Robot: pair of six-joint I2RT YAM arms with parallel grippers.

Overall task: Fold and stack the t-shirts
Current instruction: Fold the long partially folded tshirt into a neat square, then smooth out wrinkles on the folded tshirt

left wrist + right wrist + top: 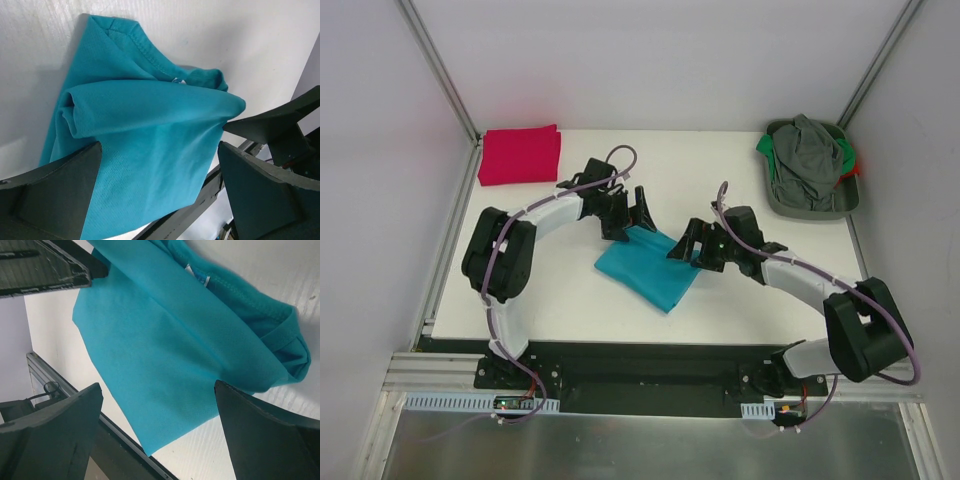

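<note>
Left gripper (160, 150): jaws spread wide, gripping nothing; fingers (55, 195) stand either side of a rounded fold of cloth, apart from it

Right gripper (157, 390): jaws likewise spread wide, gripping nothing; fingers (265, 435) straddle a flat teal panel below them

Teal t-shirt (655, 268): folded to a rough rectangle, lying skewed near the middle of the table (570, 300), one corner pointing to the near edge. The left gripper (628, 215) sits over its far end, the right gripper (692, 245) over its right edge, the two close together. The left wrist view shows stitched hem and a rolled-over layer on top; the right wrist view shows a smooth upper layer, a bunched seam at the right, and a small white neck label (200, 276) near the collar

Red t-shirt (520, 155): folded flat, far left corner of the table, well apart from both grippers

Bin (850, 205): grey-green, far right corner of the table; holds a crumpled grey garment (805, 150) with green and red cloth showing at its edges
</note>
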